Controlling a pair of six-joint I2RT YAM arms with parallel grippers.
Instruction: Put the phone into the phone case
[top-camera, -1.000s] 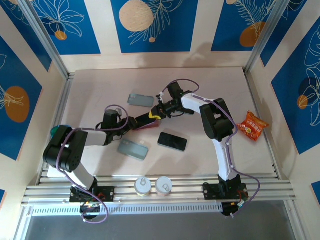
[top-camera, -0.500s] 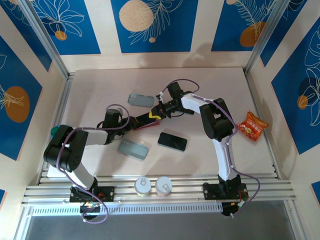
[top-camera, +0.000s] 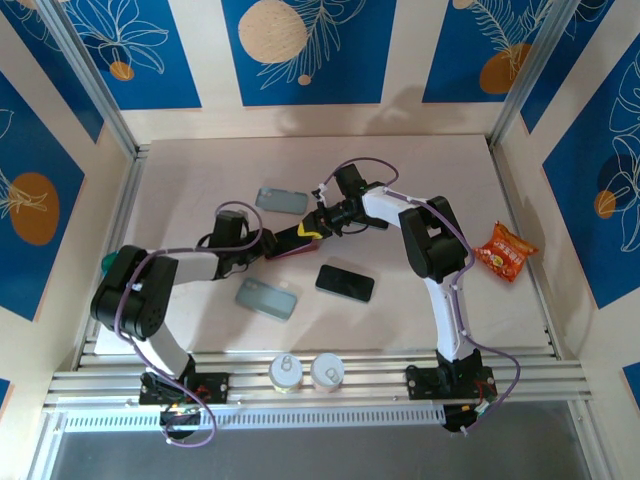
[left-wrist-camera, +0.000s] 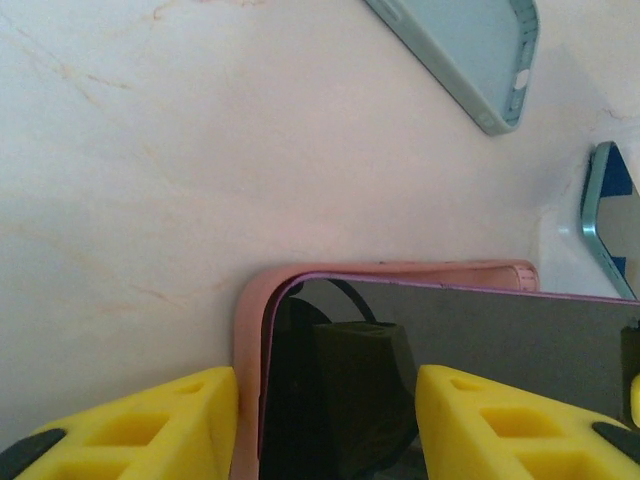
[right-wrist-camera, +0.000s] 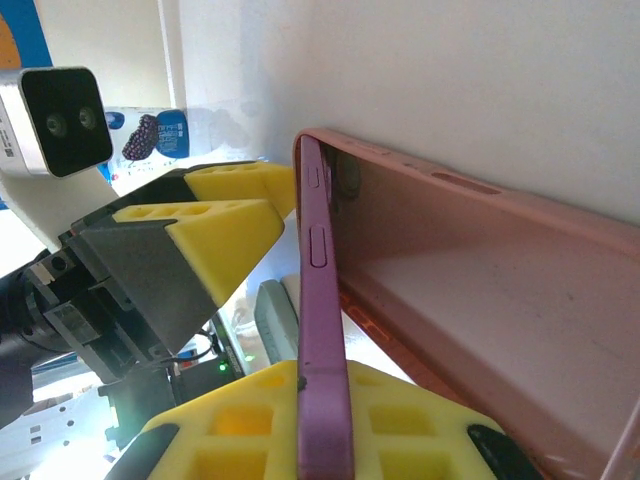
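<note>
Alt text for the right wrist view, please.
A purple phone, seen edge-on, is pinched in the right gripper's yellow jaws, its far end meeting an open pink case. The left gripper's jaws reach in from the left.

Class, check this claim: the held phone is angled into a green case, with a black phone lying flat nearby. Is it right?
No: the case is pink, not green, as the right wrist view shows. The black phone does lie flat nearby.

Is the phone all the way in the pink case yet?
Not yet: the phone meets the pink case at one end, then angles away, leaving a gap.
</note>
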